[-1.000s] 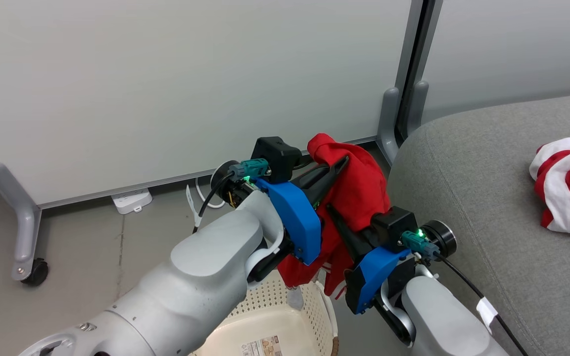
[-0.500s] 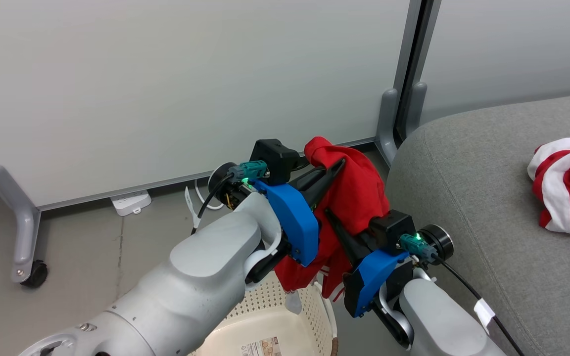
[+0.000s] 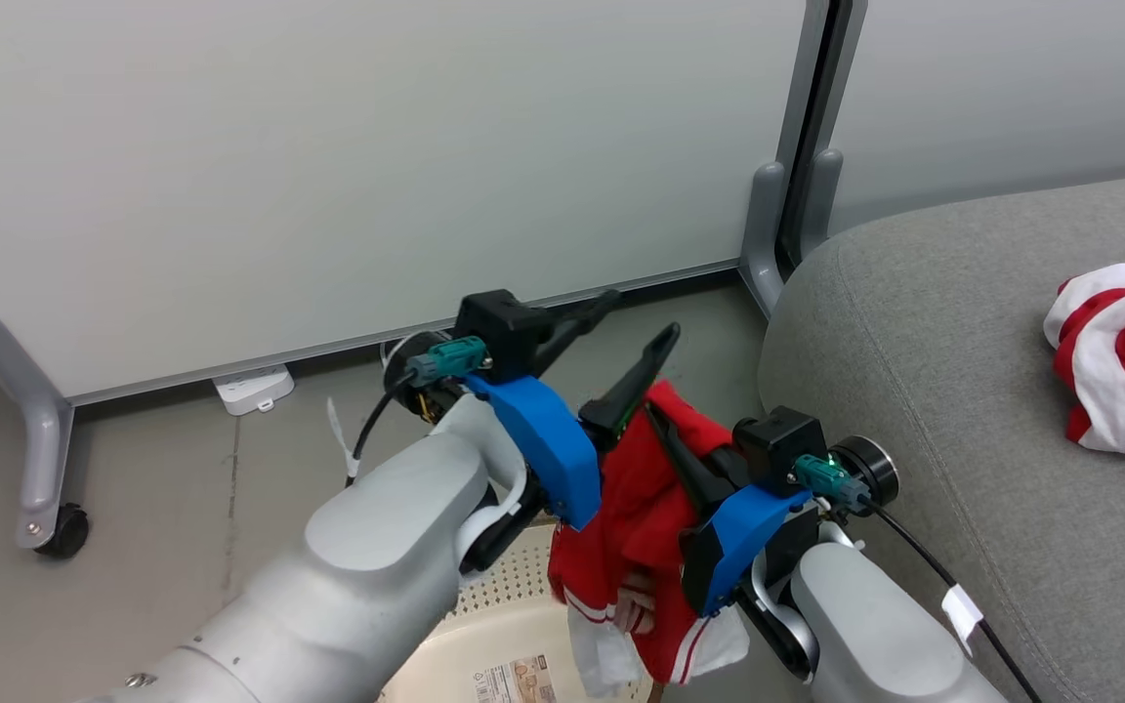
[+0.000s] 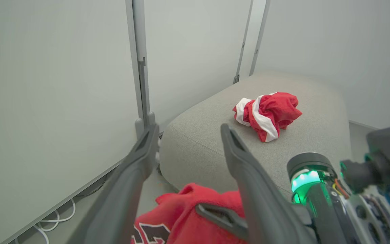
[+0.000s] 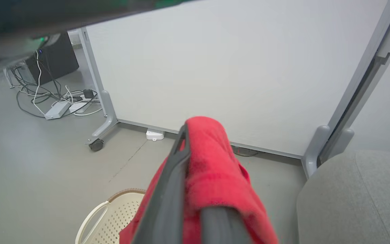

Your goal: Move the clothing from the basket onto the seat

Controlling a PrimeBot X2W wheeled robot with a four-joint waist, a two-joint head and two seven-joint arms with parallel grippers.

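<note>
Head view, centre: clamps the jersey (image 3: 636,517) in the right end effector (image 3: 662,430) over the basket (image 3: 514,635); holds the left end effector (image 3: 641,314) spread, empty. Left wrist, upper right: shows one garment (image 4: 266,113) on the seat (image 4: 198,145). Right wrist: probably pinches it; leaves jersey undelivered.

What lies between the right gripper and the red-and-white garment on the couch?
Bare grey couch fabric only, from the right gripper holding the jersey to the garment; head and left wrist views show it.
</note>
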